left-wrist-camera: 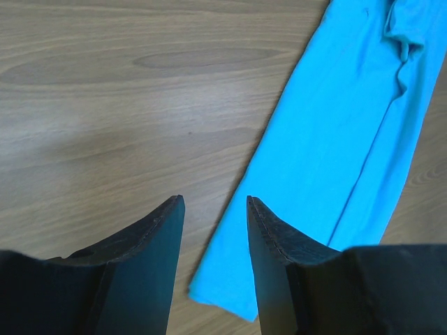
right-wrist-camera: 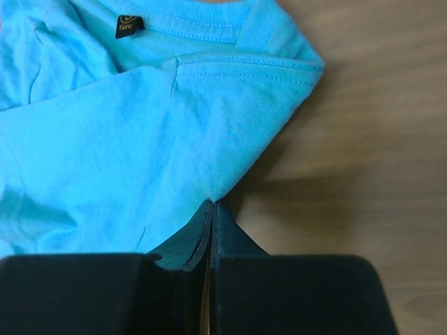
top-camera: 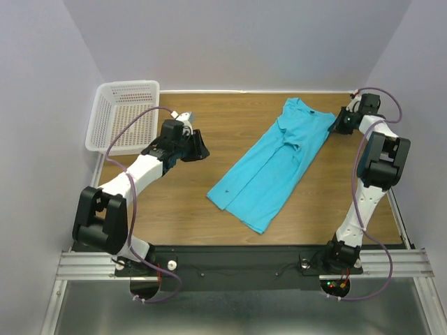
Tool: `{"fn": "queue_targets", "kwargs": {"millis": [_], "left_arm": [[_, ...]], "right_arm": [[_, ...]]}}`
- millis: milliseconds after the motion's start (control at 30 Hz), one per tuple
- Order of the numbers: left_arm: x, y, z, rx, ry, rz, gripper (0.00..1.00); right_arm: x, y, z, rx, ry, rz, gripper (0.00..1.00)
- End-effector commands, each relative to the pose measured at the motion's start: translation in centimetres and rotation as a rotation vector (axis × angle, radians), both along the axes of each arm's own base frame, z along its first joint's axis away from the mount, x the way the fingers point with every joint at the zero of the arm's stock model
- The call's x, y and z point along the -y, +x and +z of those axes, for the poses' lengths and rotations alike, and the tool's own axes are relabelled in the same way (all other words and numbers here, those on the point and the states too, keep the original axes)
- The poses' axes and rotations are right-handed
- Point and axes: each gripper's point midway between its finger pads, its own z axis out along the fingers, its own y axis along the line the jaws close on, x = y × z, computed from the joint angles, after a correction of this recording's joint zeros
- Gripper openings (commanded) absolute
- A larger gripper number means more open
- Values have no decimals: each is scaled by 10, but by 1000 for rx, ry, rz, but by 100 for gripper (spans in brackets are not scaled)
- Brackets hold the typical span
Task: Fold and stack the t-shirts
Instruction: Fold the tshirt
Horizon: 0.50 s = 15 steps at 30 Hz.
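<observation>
One turquoise-blue t-shirt [top-camera: 272, 164] lies on the wooden table as a long strip folded lengthwise. It runs diagonally, with the collar at the far right and the hem at the near left. My right gripper [top-camera: 336, 124] sits at the shirt's far right shoulder edge. In the right wrist view the right gripper [right-wrist-camera: 212, 204] is shut, pinching a peak of the t-shirt [right-wrist-camera: 140, 139] cloth just below the collar tag [right-wrist-camera: 129, 26]. My left gripper [top-camera: 199, 146] hovers left of the shirt. In the left wrist view the left gripper [left-wrist-camera: 215, 202] is open and empty, with a hem corner of the t-shirt [left-wrist-camera: 349, 139] below it.
A white mesh basket [top-camera: 126, 115] stands at the far left corner of the table, behind the left arm. Grey walls close in the table on the left, right and back. Bare wood [left-wrist-camera: 105, 105] lies between the basket and the shirt.
</observation>
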Motion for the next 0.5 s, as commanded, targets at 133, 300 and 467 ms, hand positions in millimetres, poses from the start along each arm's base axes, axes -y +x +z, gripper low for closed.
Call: {"fn": "queue_targets", "kwargs": {"millis": [133, 300, 467], "left_arm": [[46, 32, 45, 137, -118, -151, 52], [68, 43, 28, 107, -97, -185, 52], [76, 42, -15, 17, 15, -188, 52]], "right_arm": [[45, 35, -1, 44, -216, 56, 7], [44, 25, 2, 34, -221, 66, 36], [32, -9, 26, 39, -207, 85, 48]]}}
